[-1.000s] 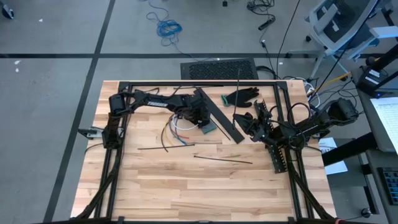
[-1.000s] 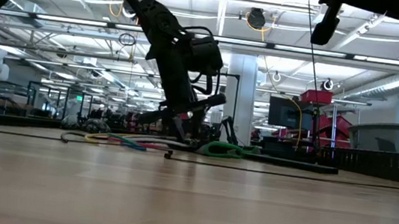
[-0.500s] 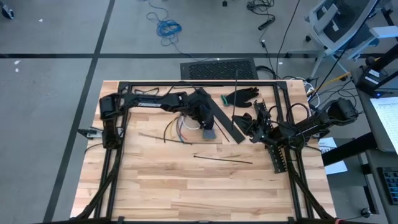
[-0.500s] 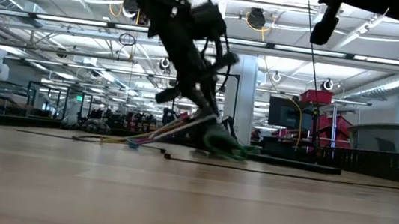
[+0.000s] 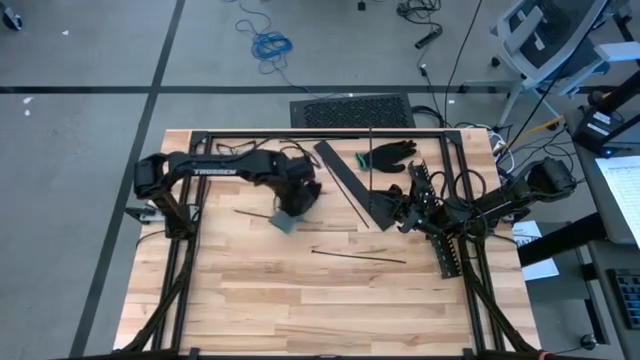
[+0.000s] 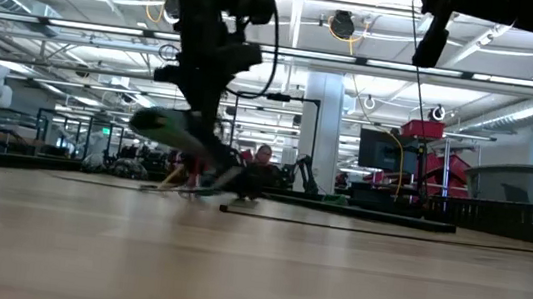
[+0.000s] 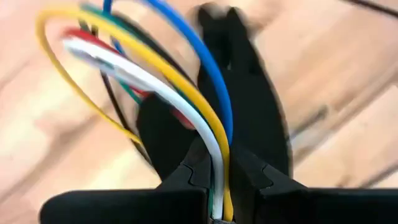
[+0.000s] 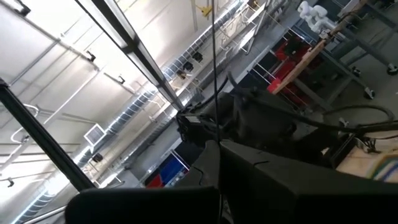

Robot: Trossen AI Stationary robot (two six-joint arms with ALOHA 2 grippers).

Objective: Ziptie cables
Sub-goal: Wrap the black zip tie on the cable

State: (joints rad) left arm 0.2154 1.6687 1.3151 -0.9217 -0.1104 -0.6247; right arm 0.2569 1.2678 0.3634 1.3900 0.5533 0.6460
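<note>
Wood table (image 5: 300, 310), pale planks. Landmark = plain black strip (image 5: 342, 178), lying diagonal near the table's middle.

Left of strip: left gripper (image 5: 292, 200) sits just beside the strip's middle, on its left side. Wrist view: jaws pressed together, pinching the cables (image 7: 186, 106) at one end. White and yellow wires run right between the pads, while blue, green and red arch out ahead in a loop. Low view: gripper is raised off the table and the cables droop from it toward the wood. Can't tell if the loose ends touch. So the bundle is off the table at the held end, and its long axis runs from the jaws out and down, on the side away from the strip.

Right of strip: right gripper (image 5: 398, 208) is at the strip's near end, just right of it. Jaws closed, seemingly nipping a thin black stick (image 8: 213, 68) that stands up from between the fingers. Prob. the tie.

Second thin stick (image 5: 358, 256) lies loose on the table nearer the front than the strip's near end. Nothing touches it.

Key relation: cables and held stick are on opposite sides of the strip, near but apart. Left arm already has the bundle. Judgement: the next move needs the free run of wire ahead of the left jaws brought across toward the right gripper, since the stick must go round the bundle crosswise to that axis.
</note>
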